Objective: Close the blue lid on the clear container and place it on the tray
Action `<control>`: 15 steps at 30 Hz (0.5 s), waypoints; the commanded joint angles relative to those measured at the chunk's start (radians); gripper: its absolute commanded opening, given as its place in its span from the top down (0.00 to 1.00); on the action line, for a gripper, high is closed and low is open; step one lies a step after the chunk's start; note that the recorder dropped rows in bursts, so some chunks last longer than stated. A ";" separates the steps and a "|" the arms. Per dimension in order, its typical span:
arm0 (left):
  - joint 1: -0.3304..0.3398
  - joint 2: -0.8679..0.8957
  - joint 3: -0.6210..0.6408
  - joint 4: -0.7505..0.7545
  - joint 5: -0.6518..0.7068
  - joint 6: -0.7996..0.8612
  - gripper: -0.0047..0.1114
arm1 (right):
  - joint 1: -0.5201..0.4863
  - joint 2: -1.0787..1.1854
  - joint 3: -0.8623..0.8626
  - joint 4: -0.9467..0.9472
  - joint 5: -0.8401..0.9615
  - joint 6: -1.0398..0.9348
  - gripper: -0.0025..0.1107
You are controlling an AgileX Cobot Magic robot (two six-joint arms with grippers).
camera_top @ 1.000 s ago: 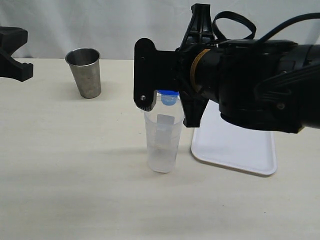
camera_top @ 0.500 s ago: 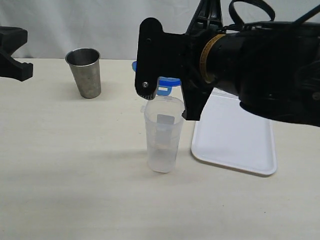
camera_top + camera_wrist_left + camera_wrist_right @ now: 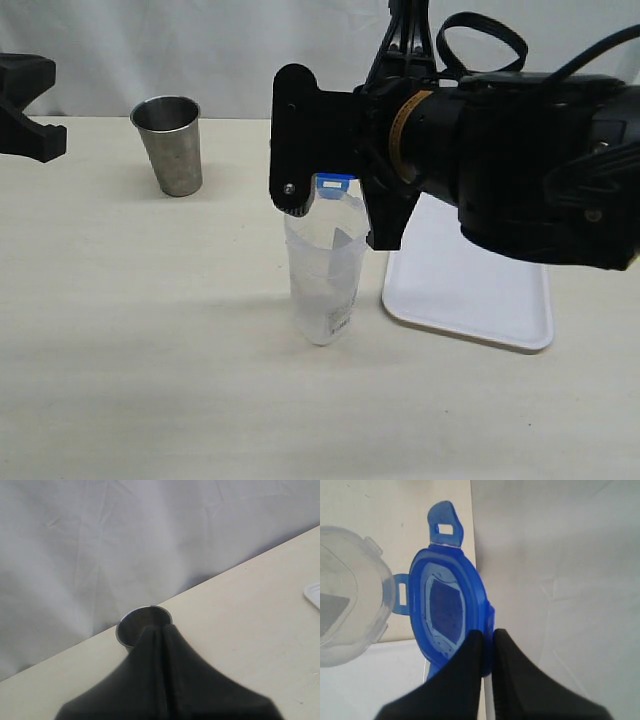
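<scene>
Tray [image 3: 470, 290], white and low-rimmed, lies flat on the pale surface [image 3: 150, 380] just beside the clear container [image 3: 322, 290], on the right arm's side. The container stands upright and open-mouthed, not yet on the tray. A steel cup [image 3: 170, 145] stands well apart, toward the left arm.

The blue lid [image 3: 447, 605] hangs at the container's rim, pinched at one edge by the right tool [image 3: 487, 632], whose jaws are nearly closed on the plastic. In the right wrist view the lid's broad face is turned to the camera and the container's mouth [image 3: 345, 595] lies off to one side of it, across the line of the fingers rather than ahead of them. Only one snap flap overlaps the rim. Whether lid and rim touch cannot be told.

So the next move likely turns on a sideways shift that centres the lid over the mouth before any pressing down. The right arm is clearly the nearer one.

The left tool [image 3: 157, 630] is closed on nothing, pointing toward the steel cup, far from the container.
</scene>
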 commanded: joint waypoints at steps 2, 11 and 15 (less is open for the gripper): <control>0.001 0.002 0.002 -0.003 -0.005 -0.010 0.96 | 0.001 -0.003 0.003 -0.006 0.004 0.004 0.94; 0.001 0.002 0.002 -0.003 -0.005 -0.010 0.96 | 0.001 -0.003 0.004 0.039 -0.140 -0.269 0.94; 0.001 0.002 0.002 -0.003 -0.005 -0.010 0.96 | 0.001 -0.003 0.004 0.054 -0.201 -0.304 0.94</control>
